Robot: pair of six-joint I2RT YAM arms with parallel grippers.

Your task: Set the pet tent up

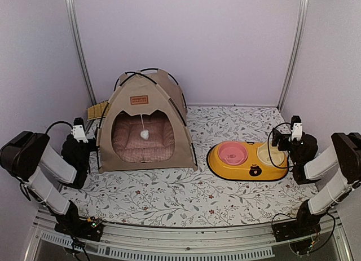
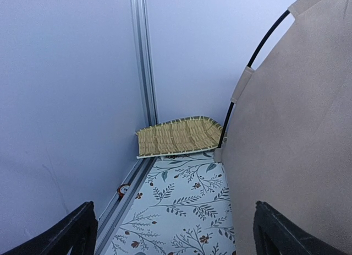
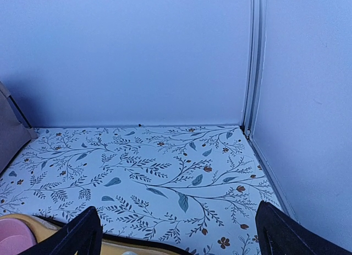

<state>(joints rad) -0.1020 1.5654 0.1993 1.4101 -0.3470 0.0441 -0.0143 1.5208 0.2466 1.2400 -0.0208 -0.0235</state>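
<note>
Only one piece of print shows: a brown label (image 1: pixel 139 100) on the tent (image 1: pixel 125 107) front, above the doorway. Its dark lettering runs in two lines, too small to read. The yellow feeder (image 1: pixel 221 168) bears a small bear-face mark (image 1: pixel 255 171).

And here's the white tablecloth printed with leafy vines and small red flowers (image 1: pixel 169 199), spread flat across the whole table. Over on the right sits a glossy yellow oval plastic pet feeder (image 1: pixel 223 169), holding a round pink bowl (image 1: pixel 232 154) on its left and a round cream bowl (image 1: pixel 271 153) on its right, with a little brown bear face (image 1: pixel 255 171) on the front rim. Back left, a flat woven straw mat (image 2: pixel 176 136) lies against the wall, right by the silver aluminium corner post (image 2: pixel 144 73). On the left half, a plump pink checked cushion (image 1: pixel 127 138) lies flat. Plain white walls (image 1: pixel 186 35) close in all around.
</note>
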